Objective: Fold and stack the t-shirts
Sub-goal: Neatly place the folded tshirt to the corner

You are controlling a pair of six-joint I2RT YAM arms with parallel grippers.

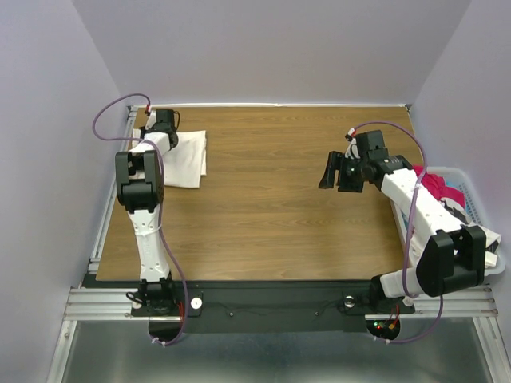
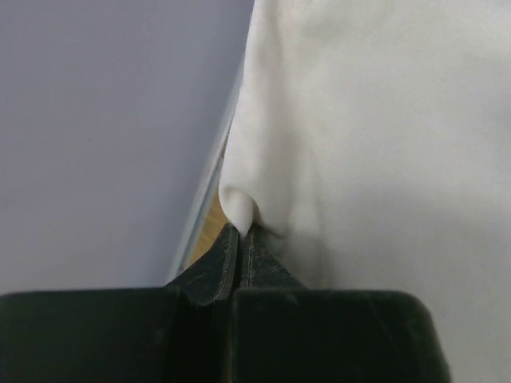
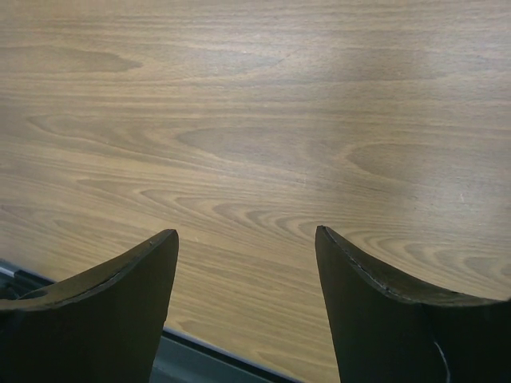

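Observation:
A folded plain off-white t-shirt (image 1: 187, 158) lies at the table's far left. My left gripper (image 2: 241, 229) is shut on a small pinch of its edge (image 2: 238, 203), close to the left wall. In the top view this gripper (image 1: 162, 124) sits at the shirt's far left corner. My right gripper (image 1: 328, 171) hovers open above bare wood on the right side, and nothing lies between its fingers (image 3: 246, 236). A magenta-red t-shirt (image 1: 435, 184) is bunched in the white basket (image 1: 461, 171), with a white, dark-marked t-shirt (image 1: 457, 204) beside it.
The basket stands off the table's right edge beside my right arm. A metal rail (image 1: 108, 209) runs along the left edge, next to the lilac wall (image 2: 104, 128). The table's near edge (image 3: 207, 351) shows under the right fingers.

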